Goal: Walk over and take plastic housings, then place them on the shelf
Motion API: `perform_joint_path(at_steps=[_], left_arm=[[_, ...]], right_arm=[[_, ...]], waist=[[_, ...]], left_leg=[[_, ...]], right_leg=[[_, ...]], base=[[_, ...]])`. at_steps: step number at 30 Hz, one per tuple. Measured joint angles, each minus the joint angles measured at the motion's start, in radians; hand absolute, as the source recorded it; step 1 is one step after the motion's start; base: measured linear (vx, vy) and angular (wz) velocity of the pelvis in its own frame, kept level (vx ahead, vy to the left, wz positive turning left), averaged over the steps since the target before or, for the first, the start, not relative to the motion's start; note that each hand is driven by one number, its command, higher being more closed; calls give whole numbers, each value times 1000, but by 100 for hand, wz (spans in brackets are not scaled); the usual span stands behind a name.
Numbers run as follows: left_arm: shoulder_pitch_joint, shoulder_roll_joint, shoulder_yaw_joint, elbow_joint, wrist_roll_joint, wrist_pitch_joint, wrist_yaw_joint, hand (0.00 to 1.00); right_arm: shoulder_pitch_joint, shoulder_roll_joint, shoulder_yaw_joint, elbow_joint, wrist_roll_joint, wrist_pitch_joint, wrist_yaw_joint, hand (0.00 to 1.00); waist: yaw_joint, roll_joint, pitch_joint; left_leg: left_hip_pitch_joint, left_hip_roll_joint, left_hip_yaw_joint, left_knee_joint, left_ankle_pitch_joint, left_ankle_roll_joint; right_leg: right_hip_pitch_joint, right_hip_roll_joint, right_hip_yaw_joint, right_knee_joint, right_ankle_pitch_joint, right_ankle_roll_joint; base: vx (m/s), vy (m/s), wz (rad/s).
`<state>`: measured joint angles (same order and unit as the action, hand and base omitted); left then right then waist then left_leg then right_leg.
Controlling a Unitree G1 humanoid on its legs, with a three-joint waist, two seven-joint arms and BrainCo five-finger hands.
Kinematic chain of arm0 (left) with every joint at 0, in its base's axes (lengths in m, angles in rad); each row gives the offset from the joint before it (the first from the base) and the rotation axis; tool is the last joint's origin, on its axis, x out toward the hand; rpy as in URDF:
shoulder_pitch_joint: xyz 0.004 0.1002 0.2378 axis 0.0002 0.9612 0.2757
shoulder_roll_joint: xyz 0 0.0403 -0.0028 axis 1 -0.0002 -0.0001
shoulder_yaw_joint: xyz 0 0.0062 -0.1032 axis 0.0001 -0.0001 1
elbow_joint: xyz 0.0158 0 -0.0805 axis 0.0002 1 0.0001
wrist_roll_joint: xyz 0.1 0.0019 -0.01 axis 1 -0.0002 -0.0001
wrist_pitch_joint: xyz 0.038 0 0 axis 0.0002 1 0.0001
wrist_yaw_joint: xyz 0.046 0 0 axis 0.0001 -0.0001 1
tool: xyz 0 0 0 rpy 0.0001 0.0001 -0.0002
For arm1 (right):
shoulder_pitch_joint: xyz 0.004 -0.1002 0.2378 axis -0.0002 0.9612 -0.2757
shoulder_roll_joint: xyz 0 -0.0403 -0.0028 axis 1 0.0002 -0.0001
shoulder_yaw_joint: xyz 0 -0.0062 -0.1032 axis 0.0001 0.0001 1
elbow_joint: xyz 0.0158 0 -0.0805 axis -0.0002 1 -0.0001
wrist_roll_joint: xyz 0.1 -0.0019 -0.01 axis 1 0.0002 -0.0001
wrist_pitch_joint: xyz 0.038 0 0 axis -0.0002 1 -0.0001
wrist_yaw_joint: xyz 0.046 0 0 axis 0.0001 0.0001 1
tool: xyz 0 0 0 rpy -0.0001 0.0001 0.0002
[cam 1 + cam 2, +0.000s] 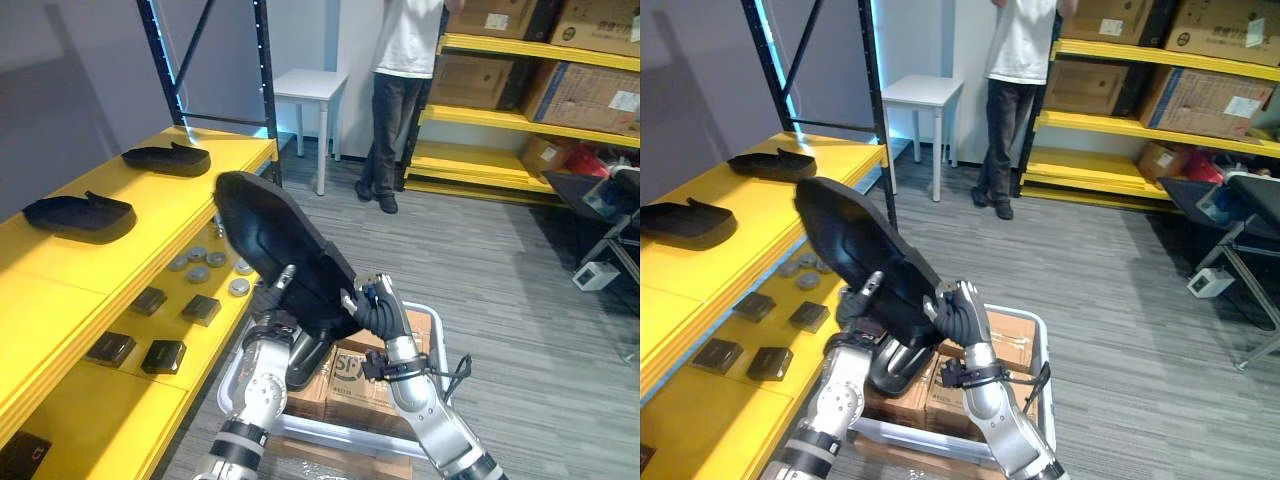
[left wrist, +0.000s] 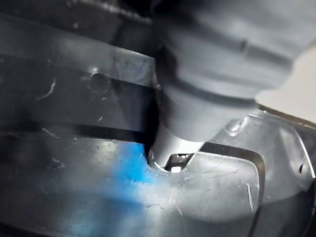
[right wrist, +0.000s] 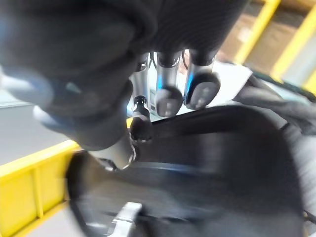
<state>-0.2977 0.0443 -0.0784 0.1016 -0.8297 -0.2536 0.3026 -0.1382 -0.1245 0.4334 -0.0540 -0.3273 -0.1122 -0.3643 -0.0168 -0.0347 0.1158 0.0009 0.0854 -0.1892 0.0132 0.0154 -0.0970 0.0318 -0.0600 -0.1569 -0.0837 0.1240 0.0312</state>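
There's a black plastic housing (image 1: pixel 270 235) tilted up in the middle of the frame. The left hand (image 1: pixel 284 282) is clamped round its lower end (fingers curled over the rim), while the right hand is opening at its edge. At upper left, a far housing (image 1: pixel 167 158) and a near housing (image 1: pixel 80 216) lie on the yellow shelf (image 1: pixel 175 200). I'd say the pickup is done; setting this one down is left.
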Motion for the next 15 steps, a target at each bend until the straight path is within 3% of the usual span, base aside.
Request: perform_joint_path(at_steps=[2,7,11,12,13,14,15], left_arm=[[41,1,43,-83,93,1,17,100],[209,6,213,-183,485,15,89,100],[315,8,333,-187,647,43,144,100],[323,8,352,-187,677,52,158,100],[323,8,362,-187,701,60,167,100],[323,6,367,-187,719,65,168,100],[326,3,371,-187,760,71,170,100]], right_arm=[[24,20,0,30,32,-1,23,0],[56,70,-65,44,91,-31,43,0],[57,78,-177,43,135,-66,40,0],[58,69,-238,41,139,-75,36,0],[59,58,-304,41,148,-77,30,0],[57,46,-339,40,154,-79,27,0],[50,21,-398,41,157,-83,20,0]], waist=[[12,0,0],[46,4,3],[59,22,20],[55,33,25],[55,33,26],[55,28,23],[56,45,32]], left_leg=[[-7,0,-28,-3,8,-3],[-8,-1,-89,-14,20,-8],[-39,-7,-158,-10,29,-13],[-66,5,-141,-36,23,11],[-87,33,18,-78,-9,113],[-102,44,128,-78,-17,176],[-142,98,400,-44,-22,198]], right_leg=[[3,1,-28,0,-4,-2],[28,1,-81,11,-31,0],[13,-6,-155,75,-78,-3],[-3,-16,-220,112,-101,-8],[-9,-39,-285,116,-108,-1],[-14,-59,-325,114,-108,-1],[-14,-85,-390,119,-111,2]], base=[[-28,-31,50],[-9,-32,35],[2,-42,61],[14,-78,159],[25,-70,172],[34,-26,181],[18,37,170]])
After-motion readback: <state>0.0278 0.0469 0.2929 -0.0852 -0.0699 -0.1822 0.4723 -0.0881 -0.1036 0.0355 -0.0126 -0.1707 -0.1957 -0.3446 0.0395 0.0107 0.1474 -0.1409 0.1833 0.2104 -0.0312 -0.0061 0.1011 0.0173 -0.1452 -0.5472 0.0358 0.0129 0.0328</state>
